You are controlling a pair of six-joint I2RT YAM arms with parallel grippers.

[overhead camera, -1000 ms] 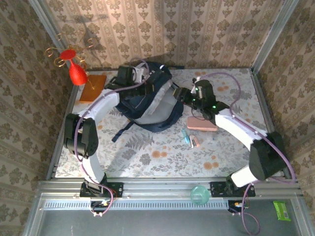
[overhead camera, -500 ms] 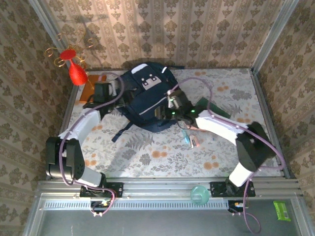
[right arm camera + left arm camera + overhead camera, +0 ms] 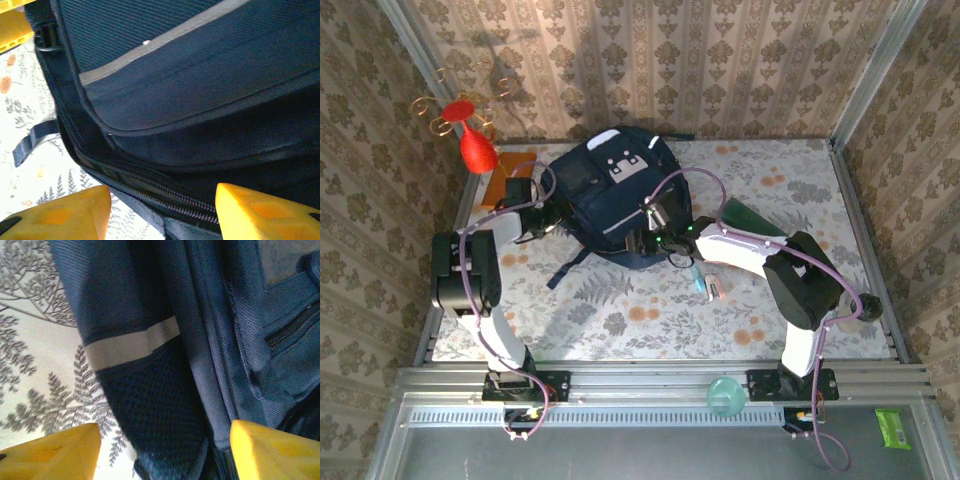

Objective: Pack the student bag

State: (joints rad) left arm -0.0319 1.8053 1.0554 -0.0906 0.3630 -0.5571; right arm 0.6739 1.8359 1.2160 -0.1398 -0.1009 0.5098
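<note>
Navy student bag (image 3: 610,195) looks closed; left pincer (image 3: 164,432) and right pincer (image 3: 162,192) gape around its edges, empty; zipping up likely comes next.

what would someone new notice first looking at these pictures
The large dark navy fabric backpack with pale reflective stripes lies mid-table on the floral cloth, and both arms reach in at it: the left gripper at its left side, the right gripper at its near edge, each with jaws apart. Next comes the bright red vase-shaped ornament with gold wire spirals at the far left corner.
</note>
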